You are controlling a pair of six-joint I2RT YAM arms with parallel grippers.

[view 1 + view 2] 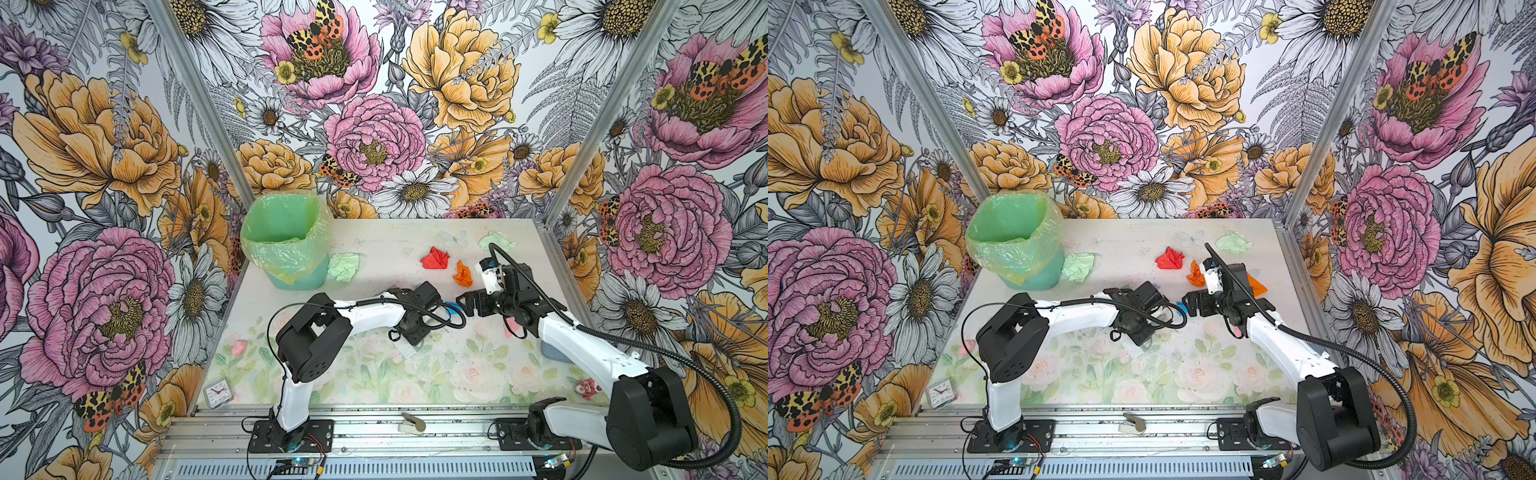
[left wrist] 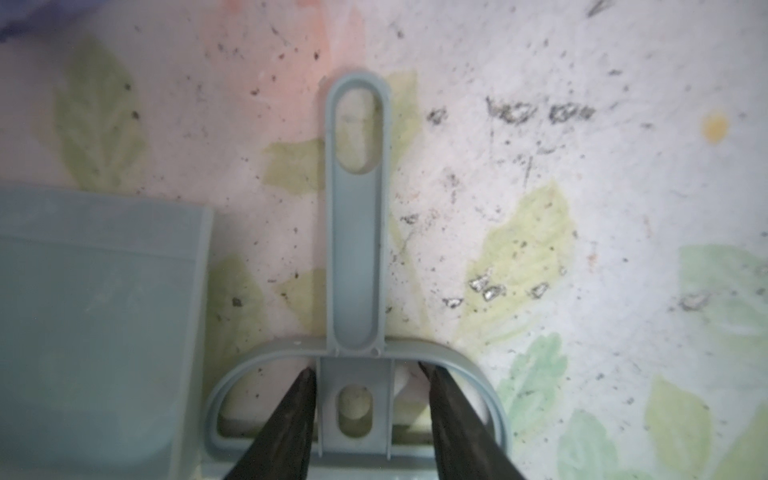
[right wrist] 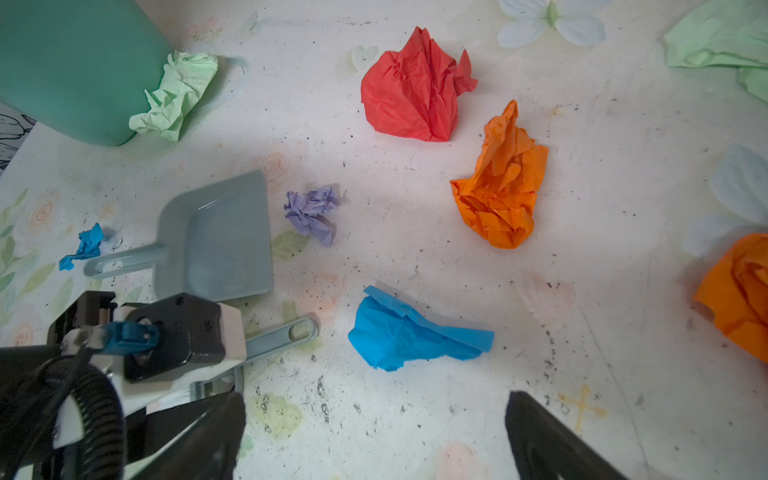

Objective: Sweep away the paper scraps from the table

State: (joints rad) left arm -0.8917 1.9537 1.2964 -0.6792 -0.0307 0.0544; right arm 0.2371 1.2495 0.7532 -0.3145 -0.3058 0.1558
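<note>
Right wrist view shows the paper scraps [image 3: 415,87] scattered over the far half of the counter [image 3: 615,174], from the bin [image 3: 75,70] at the far left corner toward the right edge. They look light, soft and crumpled, likely to roll or skip ahead of bristles, so push them low and slowly rather than pinch. The left gripper [image 2: 365,369] sits narrow astride the neck of the brush [image 2: 357,228]; whether it clamps yet I cannot tell. The right gripper [image 3: 376,397] is spread wide and empty, the dustpan [image 3: 216,241] lying free nearby. The near middle looks open for sweeping.
</note>
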